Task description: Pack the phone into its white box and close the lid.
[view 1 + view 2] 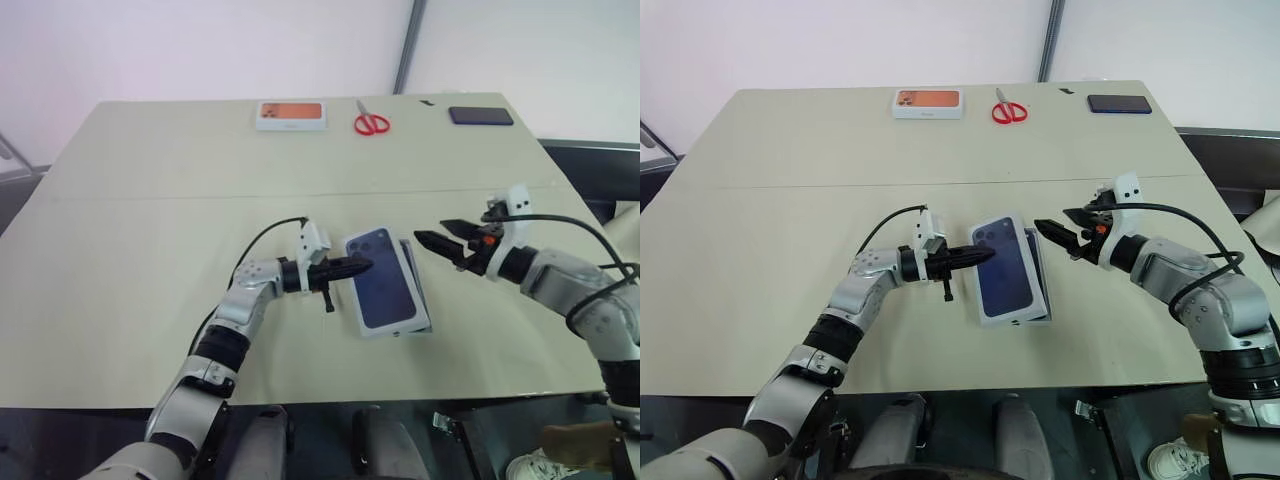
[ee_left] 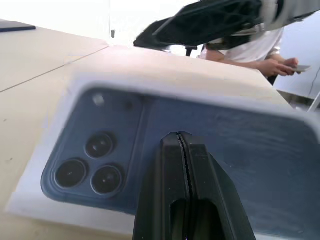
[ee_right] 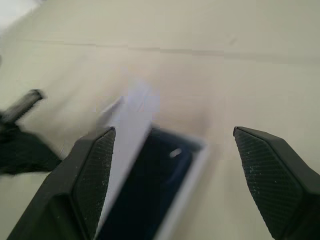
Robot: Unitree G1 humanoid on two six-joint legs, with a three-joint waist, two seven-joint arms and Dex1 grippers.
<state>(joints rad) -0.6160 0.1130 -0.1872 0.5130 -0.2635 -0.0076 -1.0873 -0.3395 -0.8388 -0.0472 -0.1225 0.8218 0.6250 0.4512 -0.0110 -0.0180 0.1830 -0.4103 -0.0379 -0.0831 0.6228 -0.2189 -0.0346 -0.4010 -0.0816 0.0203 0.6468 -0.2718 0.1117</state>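
Observation:
The lid (image 1: 385, 280), white with a dark blue phone picture on top, lies askew over the white box (image 3: 192, 165) in the middle of the table. In the right wrist view one side of the lid stands raised, and the dark blue phone (image 3: 155, 190) lies in the box under it. My left gripper (image 1: 365, 264) is shut and level, its tips over the lid's left part near the printed camera cluster (image 2: 90, 165). Just right of the box and above the table, my right gripper (image 1: 435, 233) is open and holds nothing, pointing at the box.
Along the table's far edge lie an orange-printed white box (image 1: 291, 115), red scissors (image 1: 371, 123) and a black handset (image 1: 481, 115). A seated person (image 2: 260, 50) is beyond the table's right side. Bare tabletop surrounds the box.

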